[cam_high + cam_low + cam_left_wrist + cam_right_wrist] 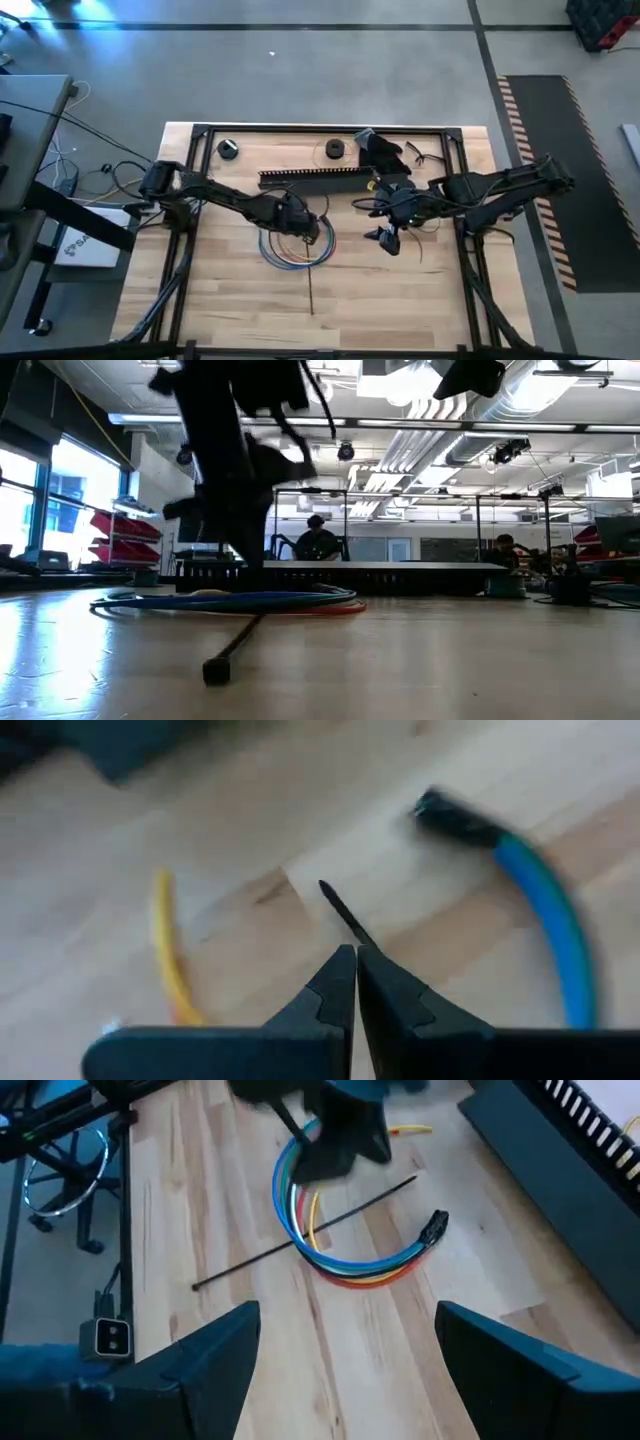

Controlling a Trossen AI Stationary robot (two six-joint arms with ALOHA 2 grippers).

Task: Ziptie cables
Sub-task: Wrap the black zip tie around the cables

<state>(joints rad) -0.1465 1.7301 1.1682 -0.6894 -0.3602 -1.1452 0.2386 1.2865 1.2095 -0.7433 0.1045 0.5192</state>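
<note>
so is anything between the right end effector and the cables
Nothing visible. The right end effector hangs open, off the table, with only bare table between it and the cables. The left end effector, shut above the ziptie, is beyond them.

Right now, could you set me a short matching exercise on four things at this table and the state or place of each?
Things:
1. left gripper
2. right gripper
3. cables
4. black duct

States or places:
A. lies straight near the far edge of the table
B. fingers wide apart, above the wood
C. curved in a loop with the ziptie lying across it
D. fingers closed, above the ziptie

Pairs: 1-D, 2-B, 3-C, 4-A
</note>
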